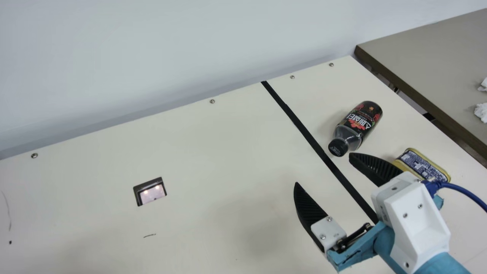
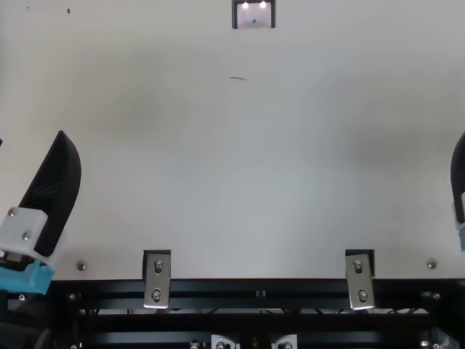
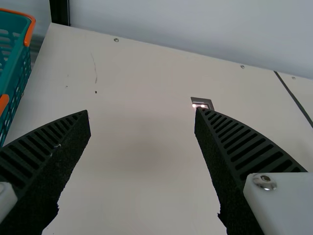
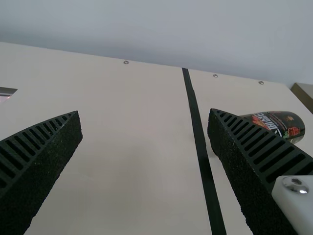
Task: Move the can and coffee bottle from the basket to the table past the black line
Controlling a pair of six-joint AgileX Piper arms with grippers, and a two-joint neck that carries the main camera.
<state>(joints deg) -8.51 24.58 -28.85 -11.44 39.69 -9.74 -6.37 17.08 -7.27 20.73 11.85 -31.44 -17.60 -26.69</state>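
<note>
The coffee bottle (image 1: 357, 125) lies on its side on the table, right of the black line (image 1: 300, 127) in the main view, its black cap towards the line. The yellow-edged can (image 1: 422, 166) is on the same side, partly hidden by my right gripper (image 1: 323, 169), which stands open over the line. The right wrist view shows the bottle (image 4: 281, 124) partly behind one finger of that open gripper (image 4: 144, 111). My left gripper (image 2: 30, 137) is open at the top view's left edge, nothing between its fingers; in its wrist view, the gripper (image 3: 142, 110) faces bare table.
A teal basket (image 3: 22, 73) with orange handles stands at the table's left end; its contents cannot be told. A rectangular cutout (image 1: 151, 191) sits in the tabletop. A wall runs along the far edge, and a second table (image 1: 430, 61) stands beyond the right end.
</note>
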